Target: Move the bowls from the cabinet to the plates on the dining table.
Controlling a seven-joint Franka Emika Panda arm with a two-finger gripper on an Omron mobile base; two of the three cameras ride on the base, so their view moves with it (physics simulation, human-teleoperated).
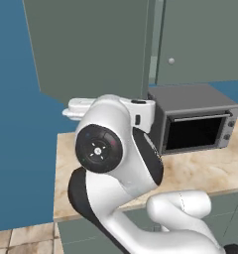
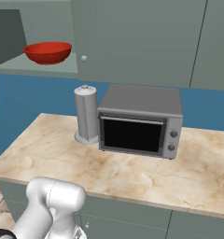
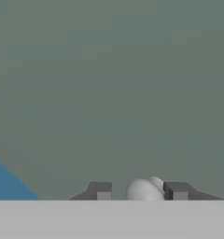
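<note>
The pincer (image 3: 137,191) is right up against a grey-green door of the cabinet (image 3: 109,93), and there's a small round knob (image 3: 144,190) sitting between its two dark fingertips (image 3: 101,190). They stand spread either side of it with a sliver of gap showing, so I can't call it a pinch yet; I judge this as the moment of closing on the knob to pull a door.

To do it well, I'd say: keep the knob centred between the tips, close squarely so neither tip skids off the rounded face, then pull along the door's swing arc rather than straight back, so the grip doesn't slip.

Over in the right base view, the red bowl (image 2: 47,52) sits upright on the pale green shelf (image 2: 37,69) of the cabinet, at the open left end, mouth facing up. It's round, so no long axis to speak of; it's wider than it is deep, rim level. I can't spot the wooden bowl.

Below, on the marbled table (image 2: 132,172), a paper towel roll (image 2: 86,114) stands upright just beside the toaster oven (image 2: 139,123), toward the back edge. In the left base view the white arm (image 1: 111,149) reaches up toward the cabinet's left door (image 1: 86,44).
</note>
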